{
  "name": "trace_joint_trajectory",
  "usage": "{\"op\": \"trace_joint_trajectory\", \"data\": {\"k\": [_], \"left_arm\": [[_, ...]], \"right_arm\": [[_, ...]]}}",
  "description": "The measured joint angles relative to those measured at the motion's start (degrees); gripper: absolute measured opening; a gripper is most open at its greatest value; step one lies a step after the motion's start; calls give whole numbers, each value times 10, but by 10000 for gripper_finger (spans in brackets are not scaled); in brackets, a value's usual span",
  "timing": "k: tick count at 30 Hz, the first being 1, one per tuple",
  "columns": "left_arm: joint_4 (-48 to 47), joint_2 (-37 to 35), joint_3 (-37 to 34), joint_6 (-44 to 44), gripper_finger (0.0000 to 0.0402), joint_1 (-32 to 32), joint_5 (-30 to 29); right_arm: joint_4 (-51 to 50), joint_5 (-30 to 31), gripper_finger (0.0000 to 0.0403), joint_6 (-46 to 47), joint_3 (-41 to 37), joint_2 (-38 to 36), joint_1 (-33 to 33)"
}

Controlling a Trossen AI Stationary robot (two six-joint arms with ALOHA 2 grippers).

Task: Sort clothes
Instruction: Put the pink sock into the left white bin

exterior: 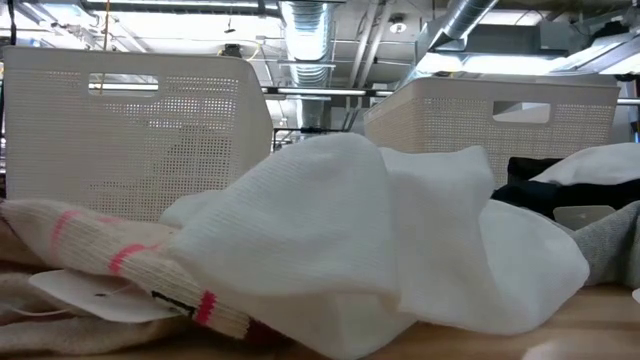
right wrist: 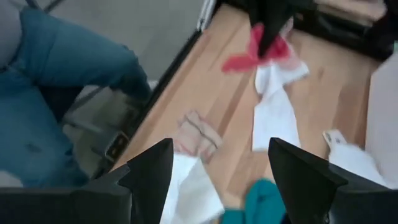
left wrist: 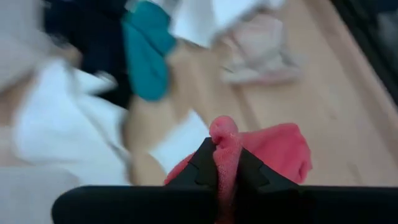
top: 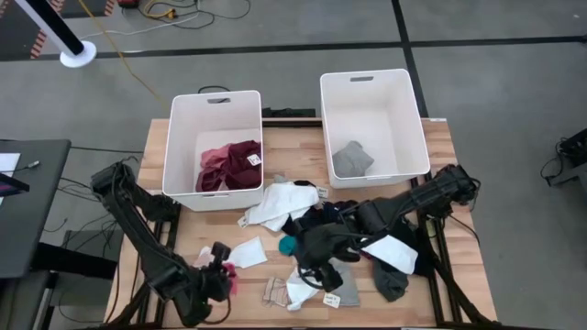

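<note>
Though paper tags (top: 331, 299) hang on several garments, no writing on them can be read; one tag shows on the maroon piece (top: 240, 158) in the left bin (top: 182, 137), beside pink fabric, and the right bin (top: 413, 119) holds a single grey piece (top: 352, 159). Most of the clothes (top: 312, 225) lie loose on the wooden table (top: 197, 234) in front of the bins: a white garment (top: 280, 203) near the left bin, dark navy or black pieces under the right arm, a teal scrap (top: 289, 245), a smaller white piece (top: 246, 253), a beige striped sock (top: 275, 290), and grey fabric (top: 390, 280) at the right; the low view shows a cream sock (exterior: 120, 260) with pink stripes and a blank-looking tag (exterior: 95, 295), pressed against a soft white garment (exterior: 370, 240). At the table's front left corner, the left gripper (top: 223, 266) is clenched on a pink garment (left wrist: 273, 149), the cloth pinched between its fingers (left wrist: 202, 168) and bunched above them; the right gripper (top: 316, 261) hangs over the middle of the pile with its fingers (right wrist: 149, 171) spread wide and nothing between them; a person's jeans-clad leg (right wrist: 56, 68) shows past the table edge.
</note>
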Motion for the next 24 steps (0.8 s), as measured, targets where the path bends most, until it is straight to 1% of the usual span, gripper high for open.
{"op": "trace_joint_trajectory", "data": {"k": [3, 6, 9, 12, 16, 20, 22, 24], "left_arm": [[1, 0, 14, 37, 6, 17, -39], [0, 0, 22, 67, 6, 37, -64], [0, 0, 27, 87, 6, 55, -104], [0, 0, 33, 103, 6, 74, -138], [3, 0, 45, 121, 6, 96, -185], [10, 0, 63, 138, 6, 115, -206], [19, 0, 69, 149, 6, 121, -215], [24, 0, 77, 157, 6, 128, -219]], "right_arm": [[54, 0, 282, 0, -32, -1, 2], [84, 1, 282, 2, -62, 1, 2], [143, 4, 282, 9, -104, 0, -4], [186, 22, 282, 9, -137, 1, -4], [273, 52, 282, 9, -177, 0, -7], [330, 110, 282, 5, -203, 1, -7], [350, 160, 282, 5, -212, 0, -9], [349, 219, 282, 5, -216, 0, -9]]}}
